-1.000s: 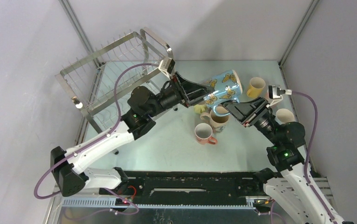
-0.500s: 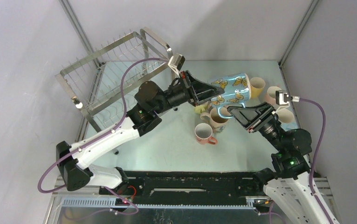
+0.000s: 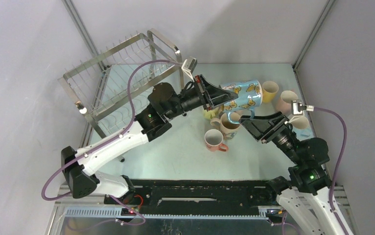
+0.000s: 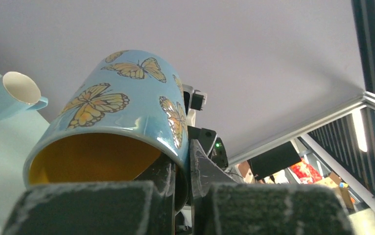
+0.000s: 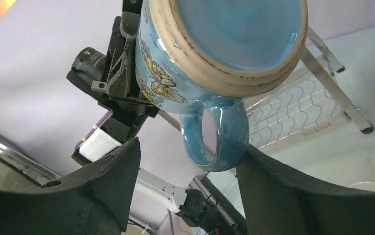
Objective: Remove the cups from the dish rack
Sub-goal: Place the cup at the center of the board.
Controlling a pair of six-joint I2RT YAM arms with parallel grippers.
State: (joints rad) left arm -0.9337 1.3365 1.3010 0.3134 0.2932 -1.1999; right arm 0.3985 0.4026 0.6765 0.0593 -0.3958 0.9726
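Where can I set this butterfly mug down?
Free: table between glossy pink ceramic mug and black base rail; also back strip between steel wire dish rack and yellow ceramic mug. Crowded: right side, under the blue butterfly mug.

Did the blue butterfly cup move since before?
Yes. The butterfly cup, pinched by the left gripper, has shifted a little to the right in the top view, closer to the yellow cup and farther from the dish rack.

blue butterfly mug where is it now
In the top view the glossy blue butterfly-print ceramic mug is held off the table right of centre, rim pinched by the left gripper, handle between the open fingers of the right gripper.
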